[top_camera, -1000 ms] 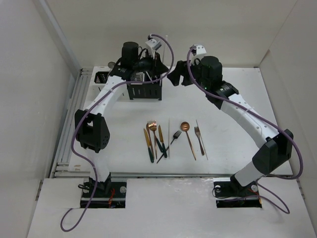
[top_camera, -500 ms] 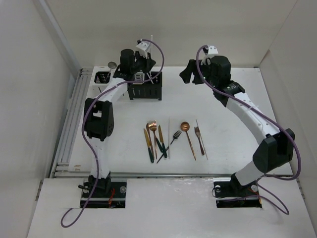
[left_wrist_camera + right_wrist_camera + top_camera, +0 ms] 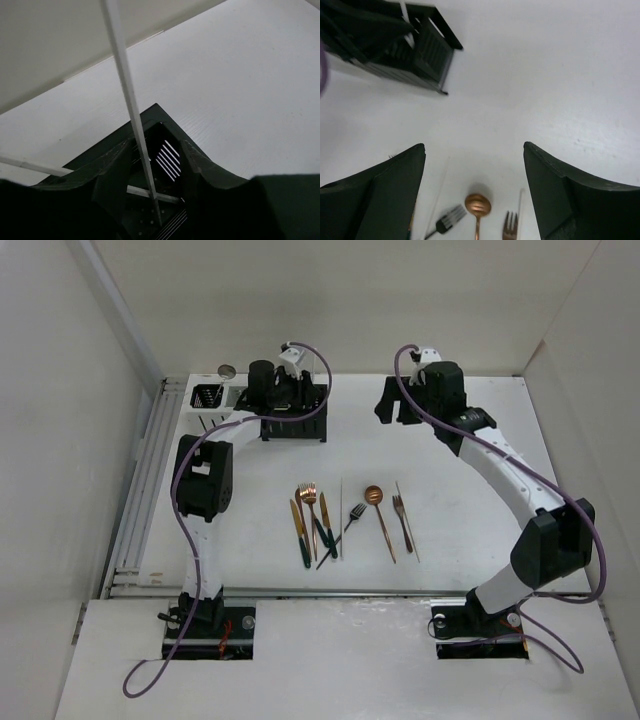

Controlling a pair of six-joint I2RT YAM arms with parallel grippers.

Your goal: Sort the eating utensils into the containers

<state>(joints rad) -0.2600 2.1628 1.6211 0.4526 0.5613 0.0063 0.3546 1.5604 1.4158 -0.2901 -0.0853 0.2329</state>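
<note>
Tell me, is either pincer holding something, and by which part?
Neither. The right pincer is open and empty; the left pincer stands open around a white stick resting in a black container.

Robot lab, white-walled enclosure (image 3: 60, 460), white table (image 3: 470, 470)

You have a plain white bench (image 3: 460, 440) boxed in by pale walls: one on the left (image 3: 60, 440), one at the back (image 3: 350, 300), one on the right (image 3: 600, 390). A ribbed metal rail (image 3: 140, 490) runs along the bench's left edge. At the near side lies a white board (image 3: 340, 660), with two dark rectangular cutouts (image 3: 245, 615) (image 3: 500, 648) in it.
</note>
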